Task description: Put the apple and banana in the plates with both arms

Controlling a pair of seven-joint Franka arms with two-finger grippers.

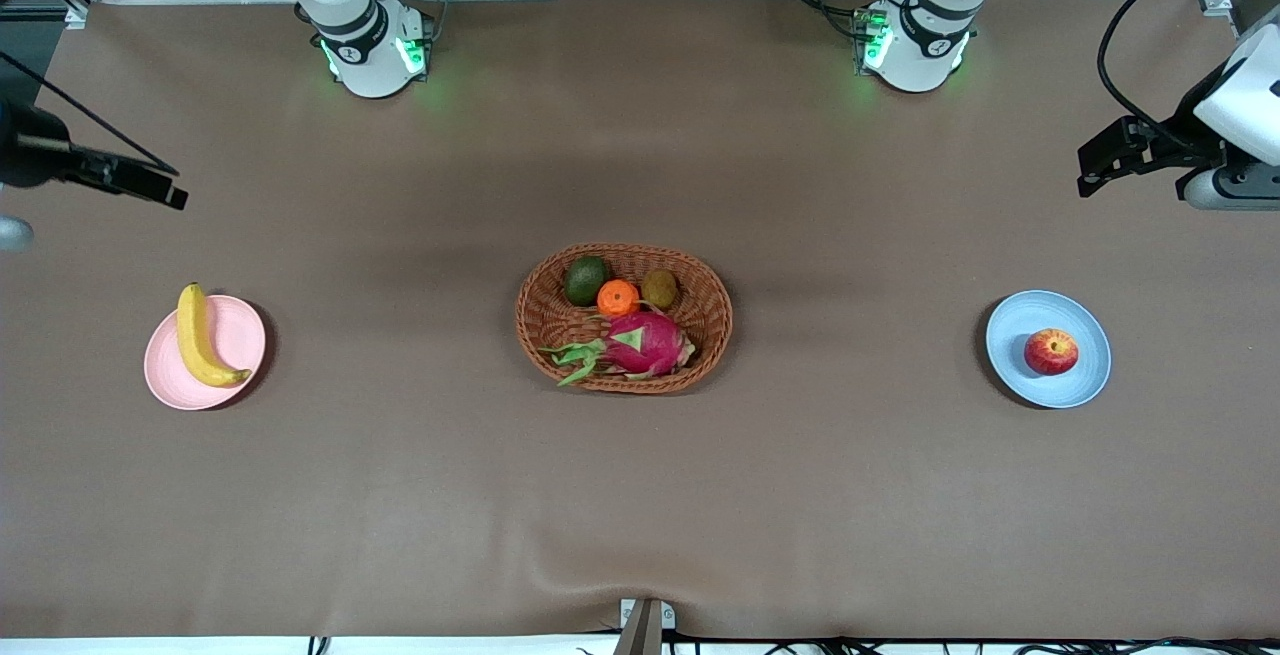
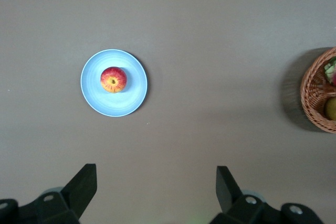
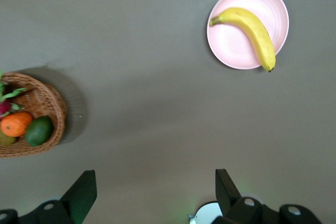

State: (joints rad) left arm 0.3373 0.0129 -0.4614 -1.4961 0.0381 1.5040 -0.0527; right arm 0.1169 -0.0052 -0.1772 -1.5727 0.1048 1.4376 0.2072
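The red apple (image 1: 1051,351) lies in the light blue plate (image 1: 1010,335) toward the left arm's end of the table; both also show in the left wrist view, the apple (image 2: 113,79) in the plate (image 2: 94,98). The yellow banana (image 1: 198,335) lies across the pale pink plate (image 1: 242,337) toward the right arm's end; the right wrist view shows the banana (image 3: 252,31) on that plate (image 3: 231,45). My left gripper (image 1: 1088,175) is open and empty, high over its end of the table (image 2: 156,176). My right gripper (image 1: 172,195) is open and empty, high over its own end (image 3: 155,179).
A brown wicker basket (image 1: 545,320) stands mid-table between the plates. It holds a pink dragon fruit (image 1: 645,343), a small orange fruit (image 1: 618,297), a green fruit (image 1: 585,280) and a brownish fruit (image 1: 660,288). The arm bases (image 1: 375,55) stand along the table's edge farthest from the front camera.
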